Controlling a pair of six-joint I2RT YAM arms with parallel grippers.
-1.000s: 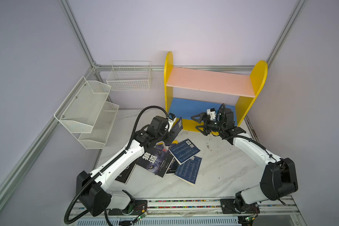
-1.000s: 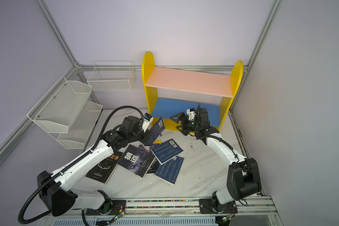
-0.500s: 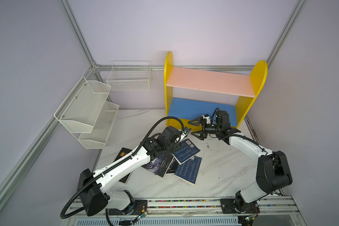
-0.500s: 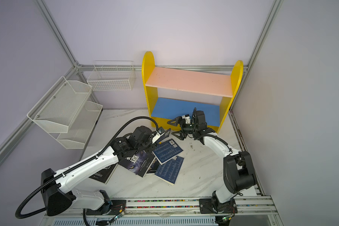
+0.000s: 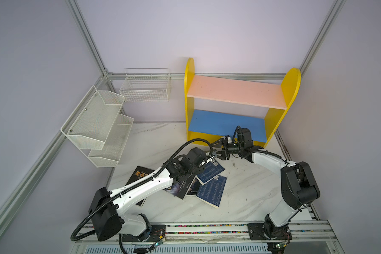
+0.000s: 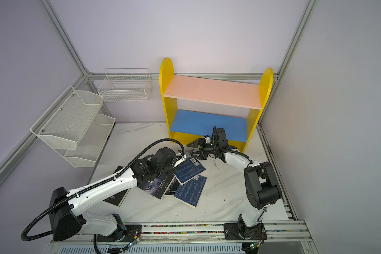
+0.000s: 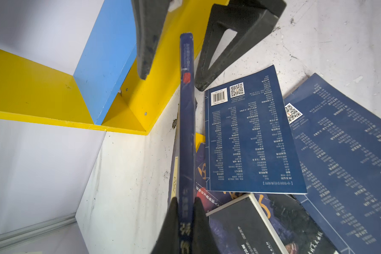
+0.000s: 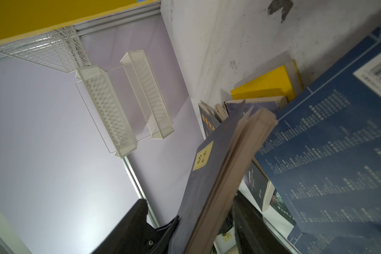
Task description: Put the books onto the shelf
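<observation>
One navy book (image 7: 187, 123) is off the table (image 5: 251, 193). The left gripper (image 7: 185, 203) pinches it at one end of its spine, fingers closed flat on both covers. The book stands on edge, and its long axis runs straight from those fingers toward the right gripper (image 7: 172, 80), with its far end between the right jaws. Those jaws stand partly apart. The left wrist view shows a gap on each side of the spine, so nothing is gripped on that side. Judgement: a hand-over is in hand. It turns on the right jaws closing square on the covers, across the book's thin dimension and not along the spine. The shelf (image 5: 189, 88) stands just behind the right gripper with both boards bare, so the right arm is the nearer for placing. The remaining books (image 5: 210, 176) lie flat and overlapping on the table below the held one. Risk: the page edges fan loosely in the right wrist view and could splay under a grip.
</observation>
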